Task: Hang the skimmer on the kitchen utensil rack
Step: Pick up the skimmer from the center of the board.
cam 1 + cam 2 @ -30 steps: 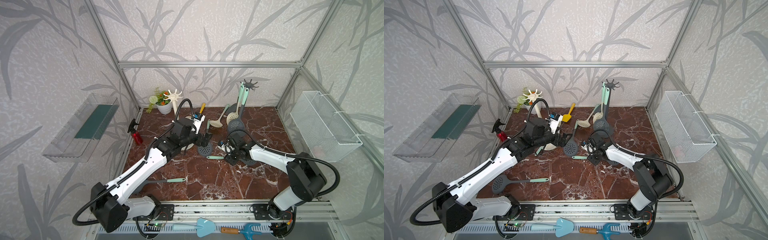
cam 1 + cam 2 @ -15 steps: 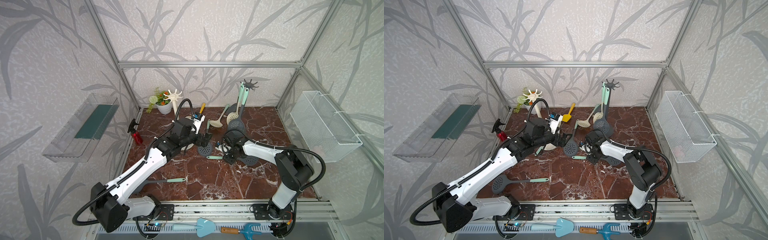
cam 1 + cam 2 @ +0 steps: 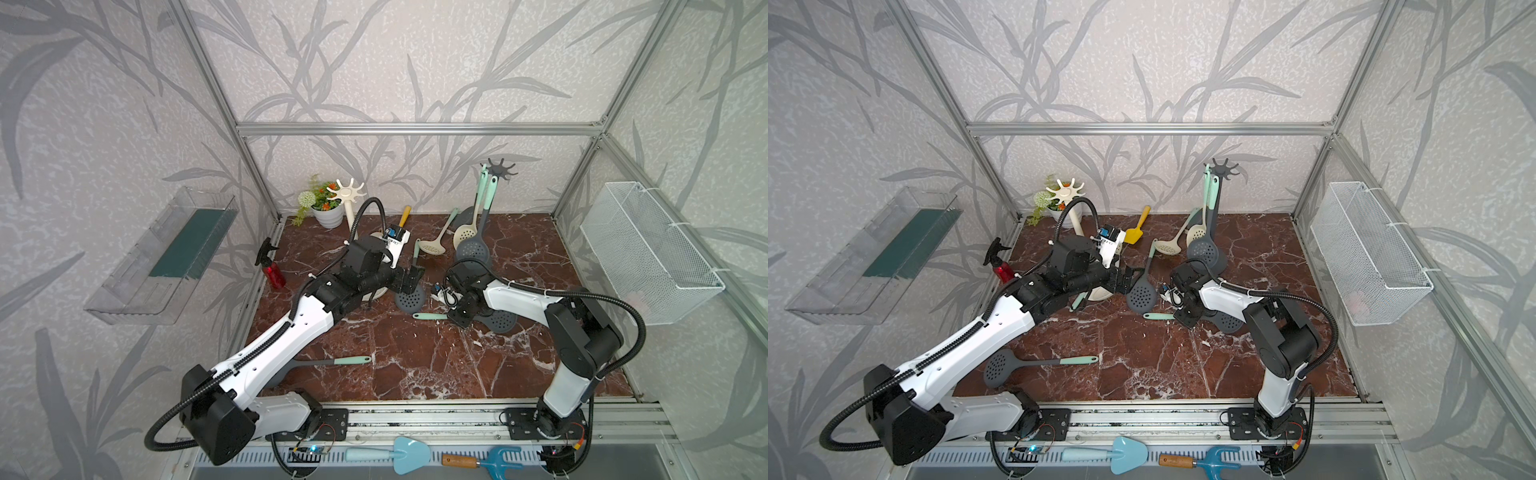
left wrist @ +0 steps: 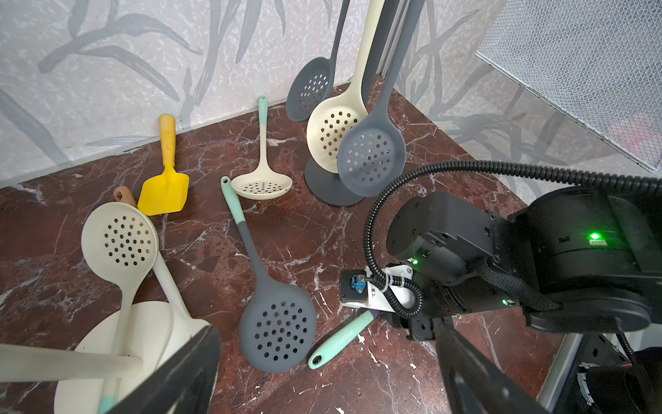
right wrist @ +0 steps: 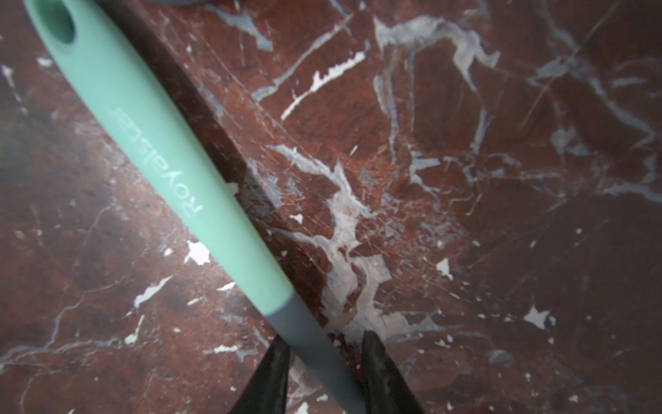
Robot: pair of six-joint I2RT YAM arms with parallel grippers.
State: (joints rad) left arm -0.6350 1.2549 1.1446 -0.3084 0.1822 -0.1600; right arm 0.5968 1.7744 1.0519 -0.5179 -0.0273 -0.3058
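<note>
While a front skimmer (image 3: 995, 368) is lying near the surface's (image 3: 415, 374) front-left corner, the right gripper (image 3: 459, 318) is straddling the grey neck of the skimmer (image 5: 161, 161), which is lying flat right of centre; whether its fingers are squeezing it yet, I cannot tell. Farther back, the left gripper (image 3: 410, 279) is hanging with jaws spread wide, gripping nothing, high above the table. By the back edge, the dark rack (image 3: 500, 168) is carrying three hung skimmers (image 4: 370, 157).

Matt, smooth mint-and-grey rubbery skimmer handle (image 5: 168, 168); polished red marble-look tabletop (image 3: 415, 361), finely scratched up close; white wire-mesh metal basket (image 3: 648, 249); brushed aluminium frame (image 3: 415, 129).
</note>
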